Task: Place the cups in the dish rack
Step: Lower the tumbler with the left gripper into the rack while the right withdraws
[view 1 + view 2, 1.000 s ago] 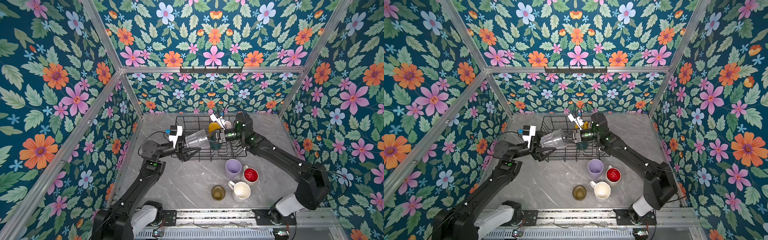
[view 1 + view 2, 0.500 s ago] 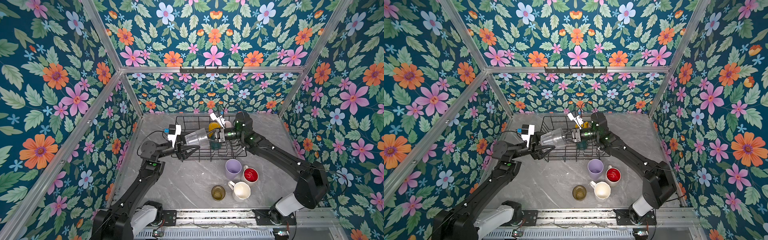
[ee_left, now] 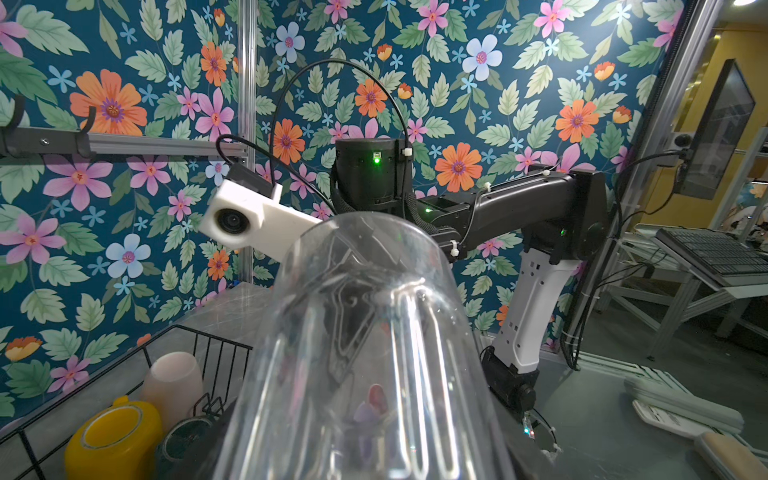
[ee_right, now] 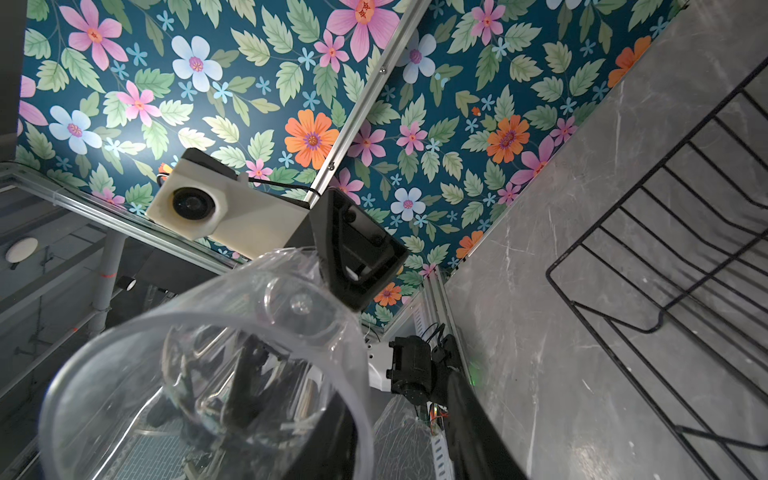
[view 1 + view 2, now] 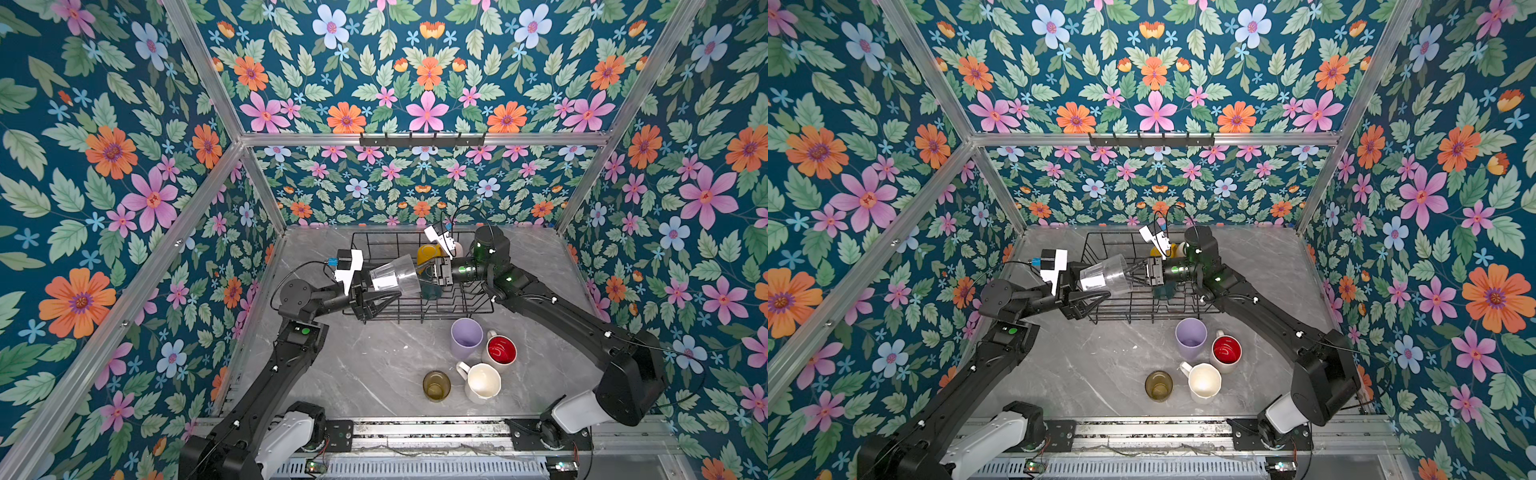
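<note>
Clear glass (image 5: 394, 275) lying sideways above black wire dish rack (image 5: 390, 233), base gripped by left gripper (image 5: 384, 301), right gripper (image 5: 422, 272) fingers parted astride its rim.

Far back on the grey marbled bench (image 5: 365, 365), a black wire dish rack (image 5: 440, 311). Inside, rear right, a yellow mug (image 5: 426, 253), a cream cup (image 5: 458, 248) just right of it, a dark green mug (image 5: 432, 291) before them. Aloft by the rack's left end, a clear glass (image 5: 395, 276). Before the rack, a lilac tumbler (image 5: 466, 337) just left of a red-lined white mug (image 5: 500, 350); nearer, a white mug (image 5: 482, 382), an olive-amber glass (image 5: 436, 385) at its left.
</note>
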Robot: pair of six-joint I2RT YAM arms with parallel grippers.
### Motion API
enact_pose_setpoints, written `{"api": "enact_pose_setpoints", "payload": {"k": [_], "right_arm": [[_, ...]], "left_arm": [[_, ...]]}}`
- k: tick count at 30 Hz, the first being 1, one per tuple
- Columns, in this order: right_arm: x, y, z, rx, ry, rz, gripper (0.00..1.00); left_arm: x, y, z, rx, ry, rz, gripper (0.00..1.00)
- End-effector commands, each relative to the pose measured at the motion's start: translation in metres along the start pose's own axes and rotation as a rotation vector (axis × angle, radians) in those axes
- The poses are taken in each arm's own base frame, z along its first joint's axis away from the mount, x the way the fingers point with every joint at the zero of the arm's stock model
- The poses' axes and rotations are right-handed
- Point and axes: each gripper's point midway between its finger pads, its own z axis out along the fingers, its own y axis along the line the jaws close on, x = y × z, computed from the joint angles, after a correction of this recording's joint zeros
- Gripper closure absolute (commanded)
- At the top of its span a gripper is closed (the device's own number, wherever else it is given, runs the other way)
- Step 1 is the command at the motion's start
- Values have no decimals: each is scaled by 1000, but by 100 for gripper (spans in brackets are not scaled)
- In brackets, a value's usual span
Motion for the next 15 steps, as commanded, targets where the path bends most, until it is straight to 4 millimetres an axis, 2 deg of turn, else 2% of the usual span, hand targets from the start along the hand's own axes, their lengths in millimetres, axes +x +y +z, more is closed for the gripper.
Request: {"api": "enact_pose_setpoints", "payload": {"k": [1, 6, 10, 15], "right_arm": [[-8, -11, -11, 59, -53, 15, 56], [-14, -36, -45, 206, -148, 37, 43], [-8, -53, -77, 438, -213, -22, 29], [-4, -60, -116, 650, -302, -106, 12]], "left_arm": [[-8, 11, -1, -80, -2, 49, 100], [-6, 42, -4, -269, 71, 25, 100], [-4, 73, -13, -452, 137, 1, 100], [2, 105, -23, -617, 231, -68, 100]]}}
